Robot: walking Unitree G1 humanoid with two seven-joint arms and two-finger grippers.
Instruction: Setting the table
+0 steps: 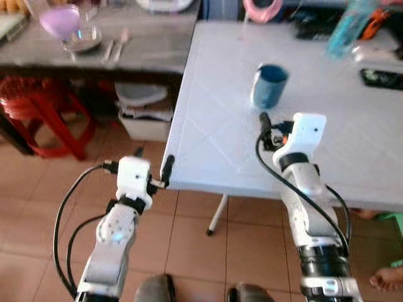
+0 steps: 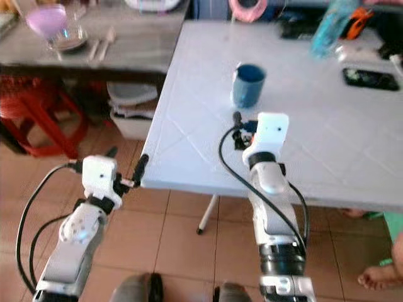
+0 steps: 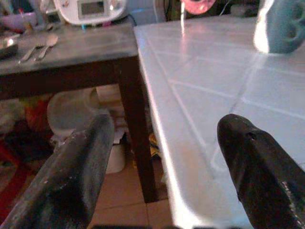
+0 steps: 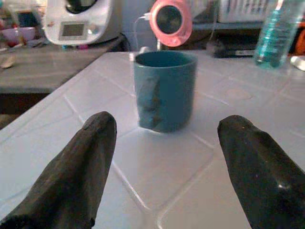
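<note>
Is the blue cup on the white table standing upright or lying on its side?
Upright. The blue cup stands on its base on the white table, rim facing up, ahead of the open right gripper.

Open tabletop before the right gripper, one mug in its line

The right gripper (image 4: 162,157) hovers over the white table (image 1: 208,126) near its front edge with fingers spread; bare tabletop lies between them and the blue mug (image 4: 164,90), which stands upright straight ahead, apart from the fingers. Toward the far edge a teal bottle (image 1: 349,25), a pink round object (image 1: 262,9) and a black flat item (image 1: 381,77) crowd the surface. The left gripper (image 3: 162,157), spread, straddles the table's front left corner, beside the grey side table (image 1: 151,44).
</note>
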